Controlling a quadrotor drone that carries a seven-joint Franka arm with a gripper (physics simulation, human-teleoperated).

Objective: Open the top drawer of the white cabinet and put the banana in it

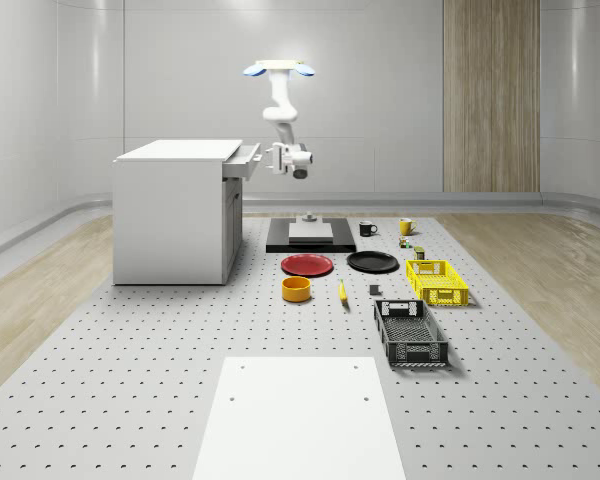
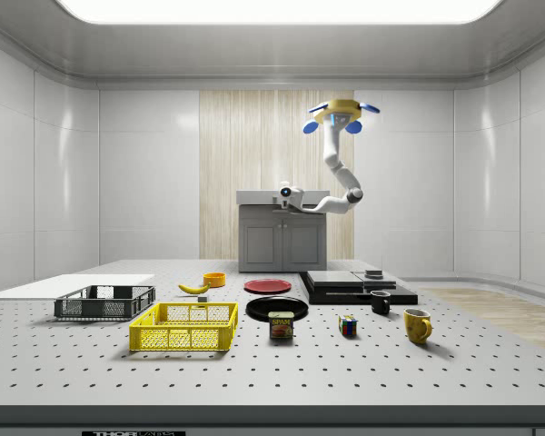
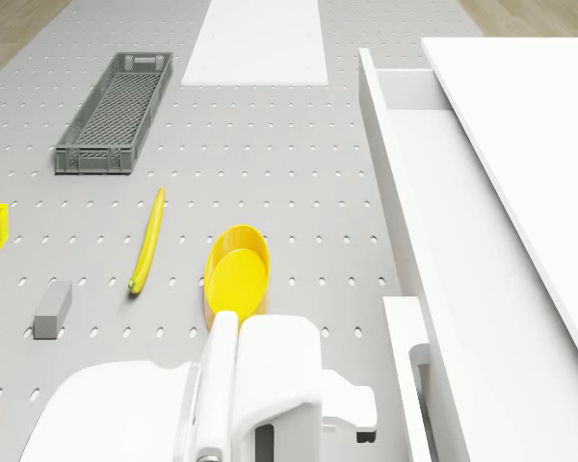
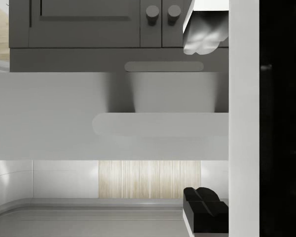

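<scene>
The flying drone (image 1: 278, 68) hovers beside the big white cabinet (image 1: 175, 212); its gripper (image 1: 277, 160) is at the top drawer (image 1: 242, 162), pulled partly out; I cannot tell its grip; the long yellow banana (image 3: 146, 241) lies on the table below.

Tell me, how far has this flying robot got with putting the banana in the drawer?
Done: the top drawer of the white cabinet looks pulled partly out. In hand: the drone hovers beside the cabinet, its gripper at the drawer's front. Left: the banana lies on the table beside the yellow bowl, not yet picked up.
</scene>
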